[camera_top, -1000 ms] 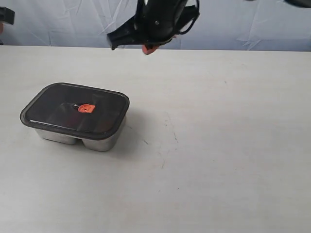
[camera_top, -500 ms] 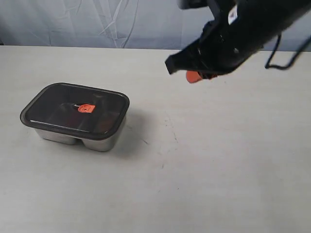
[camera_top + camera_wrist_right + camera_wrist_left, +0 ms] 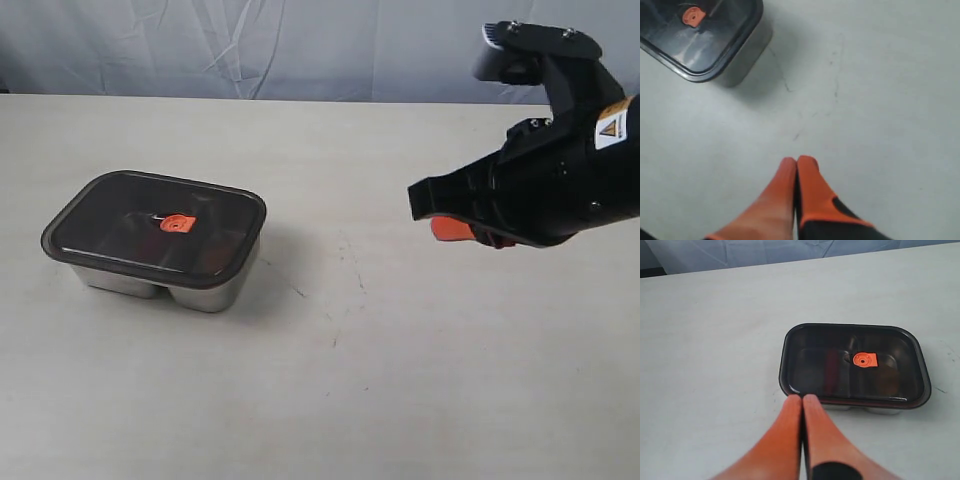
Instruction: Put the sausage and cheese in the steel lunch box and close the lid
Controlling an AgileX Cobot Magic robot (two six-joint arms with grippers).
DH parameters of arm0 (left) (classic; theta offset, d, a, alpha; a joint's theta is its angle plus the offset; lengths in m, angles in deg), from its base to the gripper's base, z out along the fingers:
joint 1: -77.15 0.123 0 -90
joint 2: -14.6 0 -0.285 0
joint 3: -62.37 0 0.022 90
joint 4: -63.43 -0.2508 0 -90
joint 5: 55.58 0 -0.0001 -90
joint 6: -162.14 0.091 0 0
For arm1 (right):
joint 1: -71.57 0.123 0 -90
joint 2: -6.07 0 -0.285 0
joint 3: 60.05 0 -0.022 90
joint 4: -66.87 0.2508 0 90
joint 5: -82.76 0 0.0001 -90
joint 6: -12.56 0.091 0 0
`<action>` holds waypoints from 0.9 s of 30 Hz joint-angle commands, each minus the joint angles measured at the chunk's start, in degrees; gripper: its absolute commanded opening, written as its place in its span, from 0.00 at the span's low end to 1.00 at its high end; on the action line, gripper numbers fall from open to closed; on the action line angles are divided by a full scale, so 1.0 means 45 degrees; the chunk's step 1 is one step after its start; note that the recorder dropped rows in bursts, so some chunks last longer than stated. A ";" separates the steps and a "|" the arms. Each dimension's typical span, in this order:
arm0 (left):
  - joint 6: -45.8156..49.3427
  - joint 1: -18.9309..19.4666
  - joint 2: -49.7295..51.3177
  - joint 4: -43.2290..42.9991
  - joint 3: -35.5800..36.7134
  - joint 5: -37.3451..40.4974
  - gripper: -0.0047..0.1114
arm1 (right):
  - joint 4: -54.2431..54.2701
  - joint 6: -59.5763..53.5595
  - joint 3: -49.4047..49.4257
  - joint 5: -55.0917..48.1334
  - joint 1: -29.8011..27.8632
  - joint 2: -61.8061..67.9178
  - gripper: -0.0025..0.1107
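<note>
- steel lunch box (image 3: 205, 292) sits on the left part of the table (image 3: 420, 380), flat, lid (image 3: 110, 225) seated on top with its orange valve (image 3: 178, 224) facing up
- long axis runs roughly left-right in the exterior view, skewed a little: left end farther back, right end nearer the camera
- box stands well in from the table's far edge; bare tabletop shows on every side of it
- right gripper (image 3: 450, 228) hangs over the right side of the table, well apart from the box, tips aimed toward it
- right gripper: orange fingers (image 3: 810, 175) pressed together, nothing between them, touching nothing
- left gripper (image 3: 802, 400): fingers also together, gripping nothing, tips high above the table and apart from the box
</note>
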 commanded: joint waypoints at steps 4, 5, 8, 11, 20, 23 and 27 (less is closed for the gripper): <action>-0.0119 -0.0001 -0.0105 0.0143 0.0071 -0.0068 0.04 | 0.0021 -0.0425 -0.0161 -0.0039 -0.0048 -0.0291 0.01; -0.0119 -0.0001 -0.0105 0.0143 0.0071 -0.0068 0.04 | 0.0037 -0.0425 -0.0161 0.0268 -0.0048 -0.0551 0.01; -0.0119 -0.0001 -0.0105 0.0144 0.0071 -0.0093 0.04 | -0.0291 -0.1213 -0.0112 0.1667 -0.0336 -0.1332 0.01; -0.0119 -0.0001 -0.0105 0.0144 0.0071 -0.0093 0.04 | -0.1485 -0.2224 0.0034 0.2895 -0.1757 -0.2299 0.01; -0.0119 -0.0001 -0.0105 0.0094 0.0071 -0.0087 0.04 | -0.2050 -0.2366 0.2043 0.3555 -0.7769 -0.6329 0.01; -0.0119 -0.0001 -0.0105 0.0094 0.0071 -0.0087 0.04 | -0.2050 -0.2417 0.3984 0.3555 -0.9349 -0.9017 0.01; -0.0119 -0.0001 -0.0105 0.0094 0.0071 -0.0087 0.04 | -0.1578 -0.2417 0.6345 0.3551 -0.9682 -1.1025 0.01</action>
